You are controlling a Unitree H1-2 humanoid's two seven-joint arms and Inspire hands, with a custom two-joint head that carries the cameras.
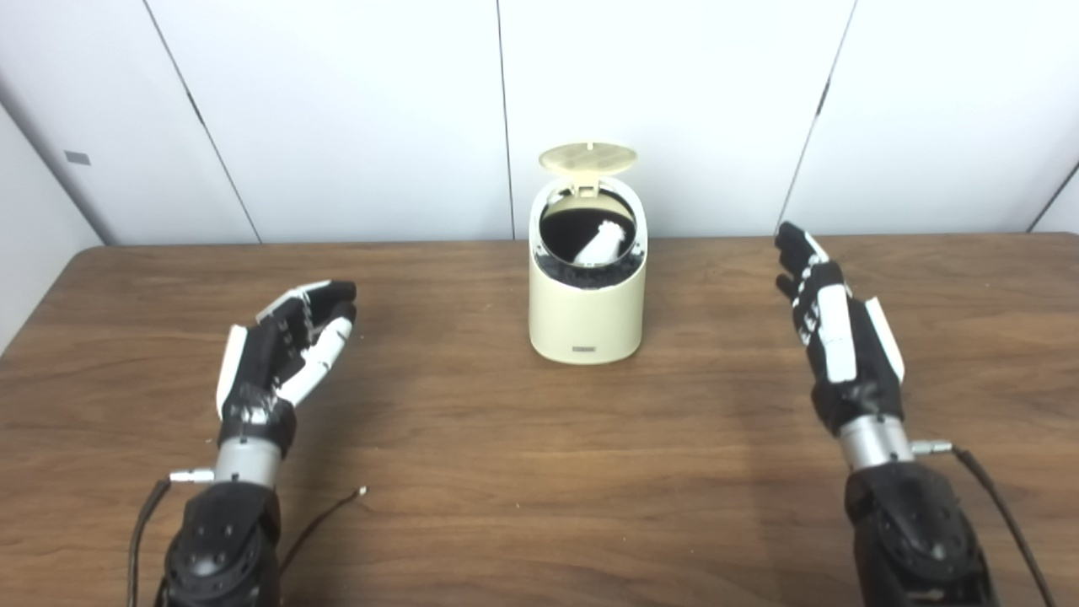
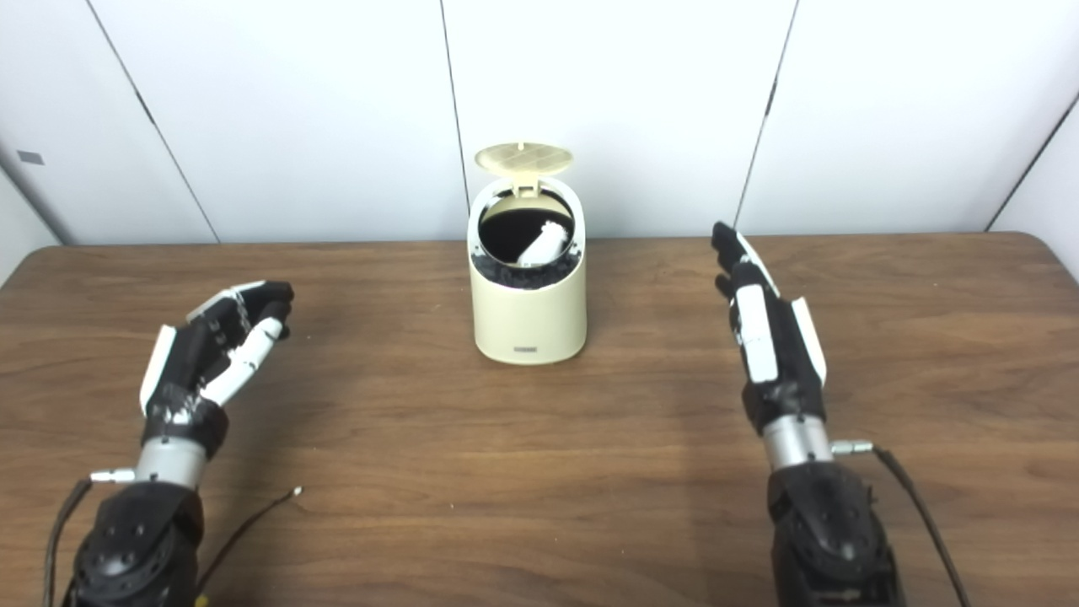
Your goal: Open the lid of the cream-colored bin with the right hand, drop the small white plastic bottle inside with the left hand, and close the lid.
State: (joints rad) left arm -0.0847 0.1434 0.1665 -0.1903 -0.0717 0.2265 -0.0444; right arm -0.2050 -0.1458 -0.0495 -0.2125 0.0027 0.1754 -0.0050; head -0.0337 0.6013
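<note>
1. Your cream-colored bin [image 1: 587,312] stands upright near the far edge of the brown wood-grain surface [image 1: 539,472], roughly midway between the two arms and well apart from both.

2. Its lid [image 1: 587,158] is flipped up on the rear hinge, standing above the back rim with the ribbed underside facing forward, so the round mouth is fully exposed.

3. The small white plastic bottle [image 1: 602,244] lies inside the bin, tilted, its cap end pointing up and to the right against the dark liner [image 1: 582,271], whose crinkled edge shows around the front of the opening.

4. Your left hand [image 1: 287,350] sits over the surface to the left of the bin, palm turned inward, fingers [image 1: 316,314] loosely curved and spread from the thumb [image 1: 324,354]; it holds nothing.

5. Your right hand [image 2: 767,333] is raised to the right of the bin, edge-on to the cameras, fingers [image 2: 732,249] extended nearly straight toward the back wall; it is empty as well and touches neither the bin nor the lid.

6. A thin cable [image 1: 324,518] trails loose on the surface beside the left forearm, and another cable [image 2: 915,506] runs back from the right wrist.

7. Behind the surface, white wall panels [image 1: 337,110] divided by dark seams fill the background.
</note>
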